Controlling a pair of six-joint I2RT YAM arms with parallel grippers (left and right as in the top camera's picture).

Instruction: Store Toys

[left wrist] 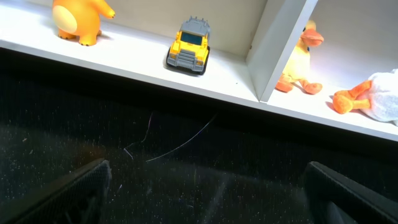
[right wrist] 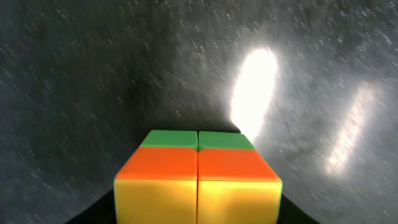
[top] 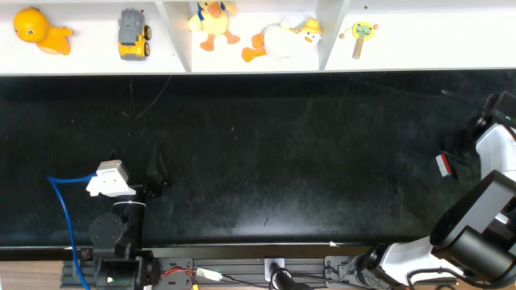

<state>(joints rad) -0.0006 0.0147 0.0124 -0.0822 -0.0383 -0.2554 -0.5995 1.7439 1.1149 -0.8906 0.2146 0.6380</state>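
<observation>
A 2x2 puzzle cube (right wrist: pixel 198 180) with green, orange and yellow faces sits between the dark fingers of my right gripper (right wrist: pixel 198 214), which is shut on it just above the black tabletop. From above, this gripper (top: pixel 446 165) is at the table's right side, with a red and white bit of the cube showing. My left gripper (top: pixel 157 173) is raised over the table's front left, open, with nothing between its fingers (left wrist: pixel 90 186). It faces the white shelf (left wrist: pixel 224 87).
The white shelf (top: pixel 258 63) runs along the table's far edge, split by dividers. It holds an orange toy figure, a yellow truck (top: pixel 133 36), a yellow plush duck (top: pixel 214 22), a white plush duck (top: pixel 282 40) and a small rattle (top: pixel 360 34). A blue cable (top: pixel 64 209) hangs by the left arm.
</observation>
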